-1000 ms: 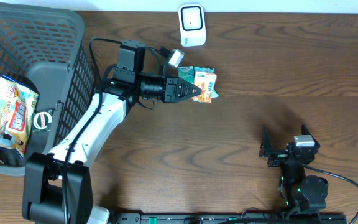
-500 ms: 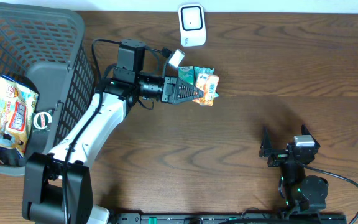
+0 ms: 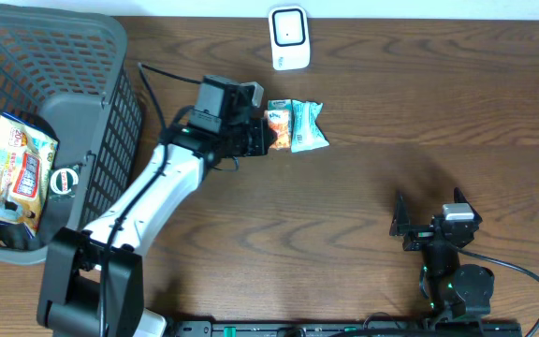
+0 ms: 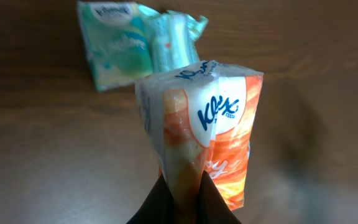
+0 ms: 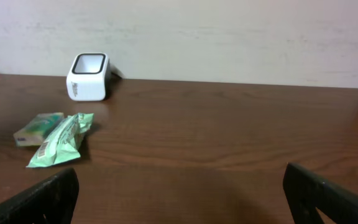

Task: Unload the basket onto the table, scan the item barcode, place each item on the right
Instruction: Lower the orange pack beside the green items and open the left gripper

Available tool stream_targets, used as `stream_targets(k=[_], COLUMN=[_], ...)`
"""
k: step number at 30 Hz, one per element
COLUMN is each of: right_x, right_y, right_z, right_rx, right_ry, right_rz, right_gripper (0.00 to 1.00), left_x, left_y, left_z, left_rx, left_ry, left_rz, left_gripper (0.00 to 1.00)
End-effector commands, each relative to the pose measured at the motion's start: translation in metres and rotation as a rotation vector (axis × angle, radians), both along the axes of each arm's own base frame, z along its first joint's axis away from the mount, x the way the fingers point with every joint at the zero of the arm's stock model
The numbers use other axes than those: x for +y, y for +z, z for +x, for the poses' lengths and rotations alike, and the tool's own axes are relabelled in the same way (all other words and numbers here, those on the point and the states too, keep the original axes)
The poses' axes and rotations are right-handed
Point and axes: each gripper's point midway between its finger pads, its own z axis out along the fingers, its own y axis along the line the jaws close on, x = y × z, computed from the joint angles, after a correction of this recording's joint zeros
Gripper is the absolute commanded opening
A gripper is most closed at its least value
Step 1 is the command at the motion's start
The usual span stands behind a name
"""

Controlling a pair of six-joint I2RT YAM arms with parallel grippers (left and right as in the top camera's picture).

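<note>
The brown wooden surface [image 3: 419, 112] has a few things on it. Close by, the right end effector [image 5: 180, 174] waits with its fingers wide apart, holding nothing. Further out, the left end effector [image 4: 180, 202] is clamped on the orange tissue pack [image 4: 210, 130]. A second ago it reached further over. Now it has pulled back and lowered that pack toward the green tissue pack [image 3: 307, 126]. The white scanner [image 3: 289, 37] is behind, but setting the pack down likely comes next.
</note>
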Motion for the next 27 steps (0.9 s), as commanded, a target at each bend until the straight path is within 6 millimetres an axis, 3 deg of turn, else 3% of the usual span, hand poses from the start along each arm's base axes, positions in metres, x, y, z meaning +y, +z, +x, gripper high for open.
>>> stream_targets(k=[1,6,10,13,15,16,21,26,27], right_x=[0.001,0.001,0.001,0.001,0.001,0.001,0.001,0.001,0.001], right_y=[-0.001,-0.001,-0.001,-0.001,-0.001,-0.001,-0.001,-0.001,-0.001], right_z=[0.000,0.000,0.000,0.000,0.000,0.000,0.000,0.000,0.000], right_rx=[0.001,0.001,0.001,0.001,0.001,0.001,0.001,0.001,0.001], right_ry=[0.004,0.004,0.004,0.004,0.004,0.004,0.004,0.004,0.004], right_rz=[0.007,0.007,0.007,0.007,0.007,0.007,0.007,0.007,0.007], right_gripper=[0.99,0.99,0.99,0.99,0.99,0.99,0.99,0.99,0.99], left_x=[0.012,-0.002,-0.001,-0.002,-0.004,-0.004,0.003,0.021,0.031], left_y=[-0.030,-0.068,-0.085,-0.084,-0.078,-0.074,-0.026,0.046,0.075], left_z=[0.011,0.006,0.004,0.005,0.008,0.011,0.027,0.038,0.037], left_rx=[-0.041,0.010,0.045,0.039,0.022,0.013,-0.069,-0.214,-0.273], left_ry=[0.088,0.054,0.050,0.049,0.050,0.053,0.092,0.155,0.180], left_rz=[0.184,0.232,0.250,0.243,0.234,0.229,0.184,0.111,0.084], left_gripper=[0.08,0.09,0.41,0.47,0.57,0.62,0.63,0.63,0.63])
